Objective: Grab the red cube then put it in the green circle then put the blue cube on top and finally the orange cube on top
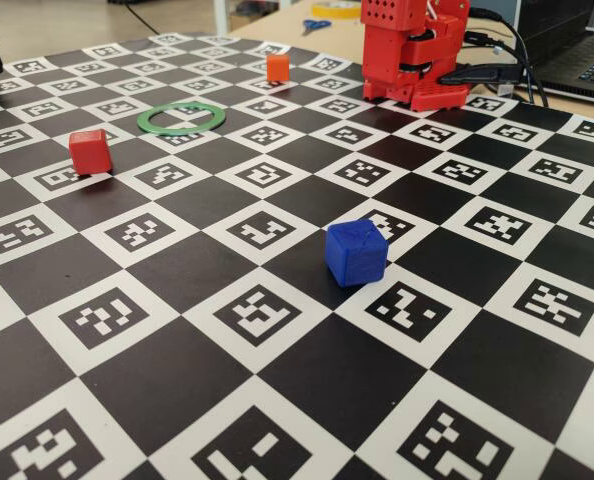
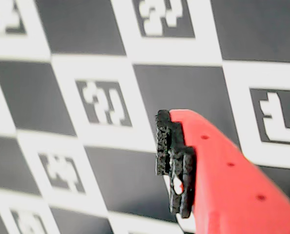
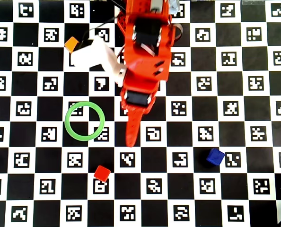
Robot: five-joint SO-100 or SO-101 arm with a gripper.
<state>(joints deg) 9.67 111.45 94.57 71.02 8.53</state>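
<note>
With its jaws closed on nothing, the gripper [image 3: 131, 142] hangs beside the green circle [image 3: 84, 120], so reaching the red cube [image 3: 101, 173] unopened could knock it away.

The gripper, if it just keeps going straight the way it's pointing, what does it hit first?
Probably just the checkerboard mat. In the overhead view the gripper points down the picture, passing between the red cube and the blue cube, touching neither. Height is unclear.

Three cubes — one red cube [image 1: 90, 151], one blue cube [image 1: 356, 252], one orange cube [image 1: 277, 67] — one green circle [image 1: 181, 118].
</note>
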